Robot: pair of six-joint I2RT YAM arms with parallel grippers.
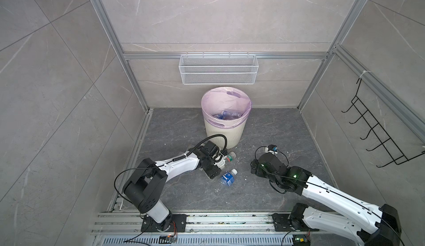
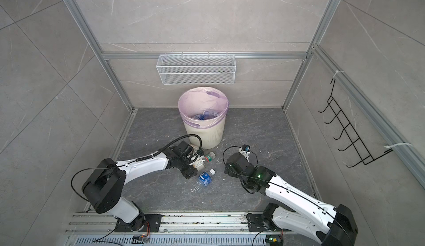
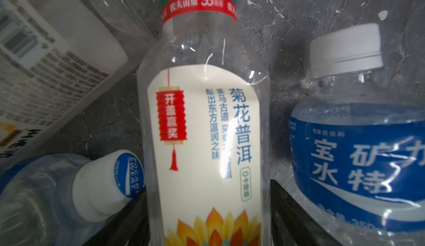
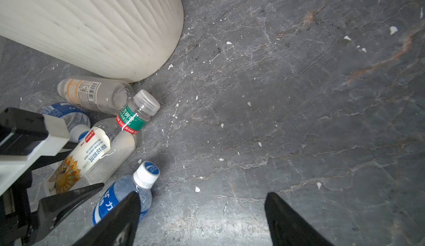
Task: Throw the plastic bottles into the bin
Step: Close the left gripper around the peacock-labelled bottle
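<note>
A clear sunflower-label bottle (image 3: 202,130) with a green neck band lies on the floor between the fingers of my open left gripper (image 3: 207,192), which flank its sides closely. A blue-label bottle (image 1: 227,178) with a white cap lies just beside it. Two more bottles, one with a blue-and-white cap (image 3: 108,185) and a white one with an orange label (image 4: 92,93), lie by the foot of the bin (image 1: 224,132). Its pink bag holds several bottles (image 1: 227,115). My right gripper (image 4: 202,195) hangs open over bare floor, one finger near the blue-label bottle (image 4: 119,198).
A white wire mesh basket (image 1: 218,69) hangs on the back wall above the bin. A black wire hook rack (image 1: 379,136) is fixed to the right wall. Aluminium frame rails (image 1: 184,221) run along the front edge of the dark stone floor (image 1: 287,130).
</note>
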